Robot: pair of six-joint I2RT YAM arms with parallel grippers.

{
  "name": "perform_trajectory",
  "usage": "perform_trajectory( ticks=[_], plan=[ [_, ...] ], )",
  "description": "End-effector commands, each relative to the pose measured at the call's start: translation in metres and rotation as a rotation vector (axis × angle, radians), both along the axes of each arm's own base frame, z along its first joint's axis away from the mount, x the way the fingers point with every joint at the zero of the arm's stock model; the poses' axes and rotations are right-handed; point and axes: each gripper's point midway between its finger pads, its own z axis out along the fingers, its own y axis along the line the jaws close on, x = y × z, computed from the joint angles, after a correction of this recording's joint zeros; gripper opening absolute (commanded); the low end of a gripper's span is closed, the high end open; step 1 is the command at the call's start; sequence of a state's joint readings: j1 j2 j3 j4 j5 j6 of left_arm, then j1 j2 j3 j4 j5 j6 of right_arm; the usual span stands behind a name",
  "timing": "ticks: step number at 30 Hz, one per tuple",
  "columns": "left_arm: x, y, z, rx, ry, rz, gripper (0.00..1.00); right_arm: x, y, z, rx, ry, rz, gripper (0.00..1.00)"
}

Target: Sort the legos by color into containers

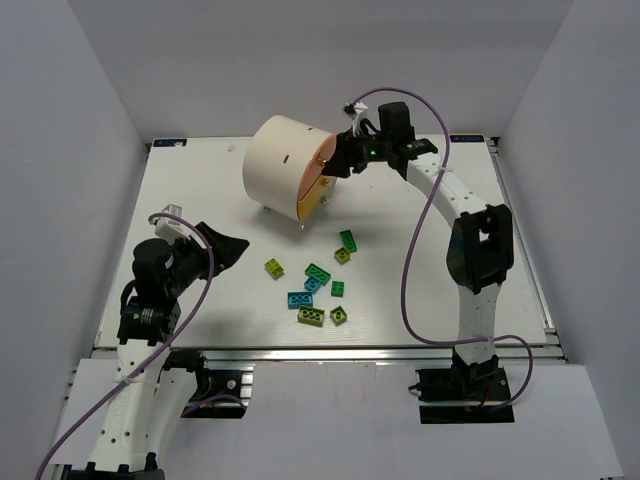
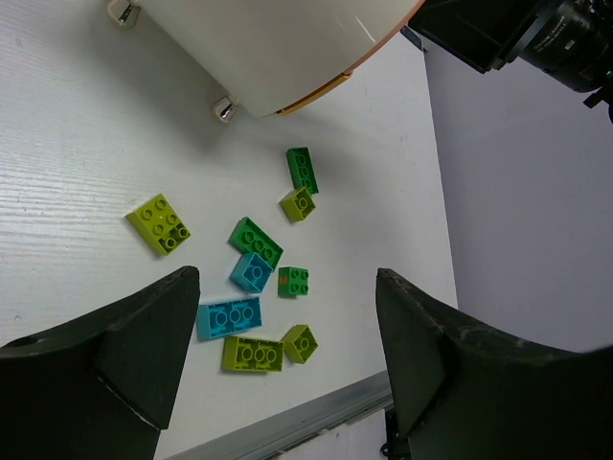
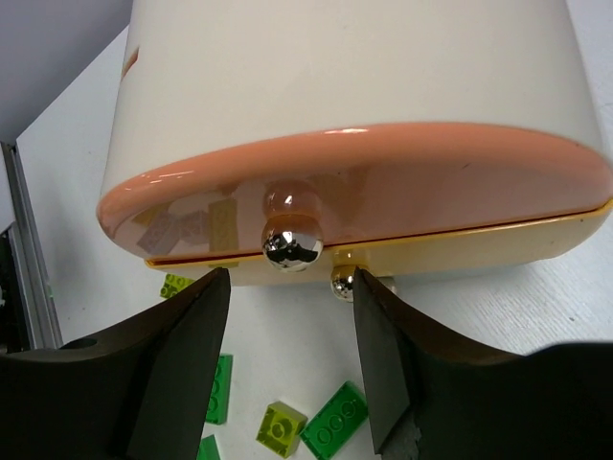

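The drum [image 1: 280, 160] stands at the back of the table [image 1: 190, 190], its orange drawer [image 3: 383, 192] facing the right gripper [image 3: 292, 283]. That gripper's fingers sit apart, one on each side of the drawer's knob [image 3: 292, 244] and just below it, not touching it. The legos [image 1: 318, 272] lie loose on the table in front of the drum, well apart from it. They are dark green and yellow-green, with two cyan bricks [image 2: 230, 316] among them. The left gripper [image 2: 285, 278] hangs above the table to their left, jaws wide and holding nothing.
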State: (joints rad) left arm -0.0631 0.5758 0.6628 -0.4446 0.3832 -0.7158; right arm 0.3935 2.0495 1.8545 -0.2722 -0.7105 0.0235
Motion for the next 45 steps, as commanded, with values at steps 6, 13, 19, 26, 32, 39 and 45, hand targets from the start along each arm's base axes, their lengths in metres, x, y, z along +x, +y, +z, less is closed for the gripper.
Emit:
perform_trajectory(
  ticks=[6,13,19,26,32,39,45],
  plan=[
    [0.0,-0.001,-0.003,-0.004,0.008,-0.003,0.83,0.011,0.016,0.031,0.056,-0.11,0.043,0.57],
    [0.002,-0.003,-0.005,-0.012,0.013,-0.008,0.83,0.013,0.022,0.032,0.062,-0.127,0.042,0.47],
    [0.002,-0.005,-0.007,-0.026,0.016,-0.015,0.84,0.014,0.019,0.036,0.068,-0.17,0.043,0.31],
    [0.004,-0.015,-0.024,-0.083,0.079,-0.046,0.85,0.002,0.0,0.029,0.041,-0.196,0.031,0.27],
    [0.012,-0.02,-0.048,-0.099,0.189,-0.066,0.89,-0.017,-0.027,0.021,0.028,-0.17,-0.001,0.26],
    [0.026,-0.018,-0.08,-0.042,0.318,-0.054,0.93,-0.031,-0.05,0.01,0.02,-0.132,-0.029,0.28],
    [0.039,-0.016,-0.106,0.029,0.417,-0.028,0.93,-0.042,-0.052,0.011,0.029,-0.124,0.017,0.64]
  ],
)
